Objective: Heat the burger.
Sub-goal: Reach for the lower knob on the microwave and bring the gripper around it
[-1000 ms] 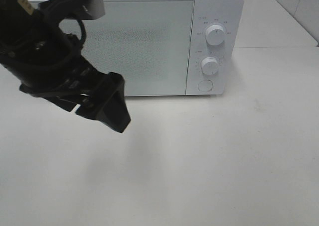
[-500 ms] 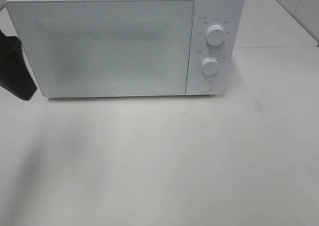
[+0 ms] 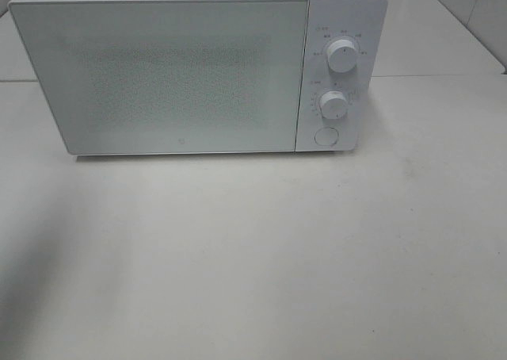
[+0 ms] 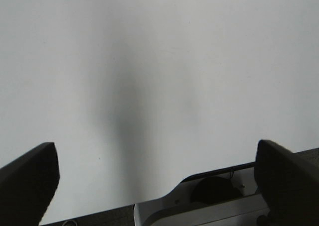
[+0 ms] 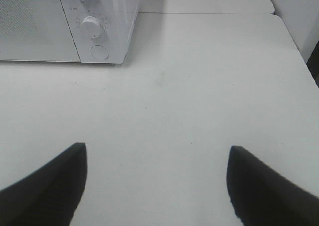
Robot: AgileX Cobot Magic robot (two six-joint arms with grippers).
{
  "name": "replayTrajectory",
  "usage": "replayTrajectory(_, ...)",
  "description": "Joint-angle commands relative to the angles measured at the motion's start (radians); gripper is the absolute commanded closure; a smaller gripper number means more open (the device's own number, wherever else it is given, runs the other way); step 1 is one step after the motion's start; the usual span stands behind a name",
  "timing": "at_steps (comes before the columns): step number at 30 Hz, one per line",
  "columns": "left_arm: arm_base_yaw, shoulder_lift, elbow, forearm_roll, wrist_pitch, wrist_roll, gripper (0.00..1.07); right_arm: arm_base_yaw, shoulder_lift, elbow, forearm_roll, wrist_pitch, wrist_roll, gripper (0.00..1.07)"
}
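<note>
The burger is out of view in every frame. A white microwave (image 3: 182,67) stands at the back of the table with its door (image 3: 166,74) closed; its control side also shows in the right wrist view (image 5: 99,22). My left gripper (image 4: 155,154) is open over bare white tabletop, nothing between its fingers. My right gripper (image 5: 157,155) is also open and empty, hanging over the table in front and to the right of the microwave. Neither arm appears in the exterior high view.
On the microwave's right panel are two white knobs (image 3: 341,55) (image 3: 333,105) above a round button (image 3: 325,136). White tabletop (image 3: 261,249) stretches in front. The left wrist view shows a table edge with a grey-white fixture (image 4: 209,201) beyond it.
My left arm, which hung in front of the microwave door, has swung off to the left and out of the exterior high view. The microwave has not moved.
</note>
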Motion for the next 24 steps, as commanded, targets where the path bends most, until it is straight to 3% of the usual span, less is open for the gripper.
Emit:
replayTrajectory(1,0.004,-0.041,0.054,0.007,0.043,-0.007,0.08,-0.004,-0.028,0.006,0.0,-0.01,-0.013,0.32)
replayTrajectory(3,0.004,-0.061,0.085,0.013,0.033,-0.007,0.08,-0.004,-0.028,0.006,0.0,-0.01,-0.013,0.32)
replayTrajectory(8,0.004,-0.171,0.283,0.015,-0.059,-0.007,0.08,-0.004,-0.028,0.006,0.0,-0.01,-0.013,0.32)
replayTrajectory(9,0.004,-0.171,0.283,0.015,-0.059,-0.007,0.08,-0.004,-0.028,0.006,0.0,-0.01,-0.013,0.32)
replayTrajectory(10,0.004,-0.214,0.348,0.019,-0.083,-0.006,0.08,-0.004,-0.028,0.006,0.0,-0.01,-0.013,0.32)
replayTrajectory(12,0.004,-0.235,0.372,0.021,-0.089,-0.006,0.08,-0.004,-0.028,0.006,0.0,-0.01,-0.013,0.32)
replayTrajectory(14,0.004,-0.309,0.474,0.046,-0.122,-0.003,0.08,-0.004,-0.028,0.006,0.0,-0.01,-0.013,0.32)
replayTrajectory(17,0.004,-0.368,0.547,0.059,-0.159,-0.005,0.08,-0.004,-0.028,0.006,0.0,-0.01,-0.013,0.32)
replayTrajectory(24,0.004,-0.496,0.569,0.074,-0.145,-0.065,0.08,-0.004,-0.028,0.006,0.0,-0.01,-0.013,0.32)
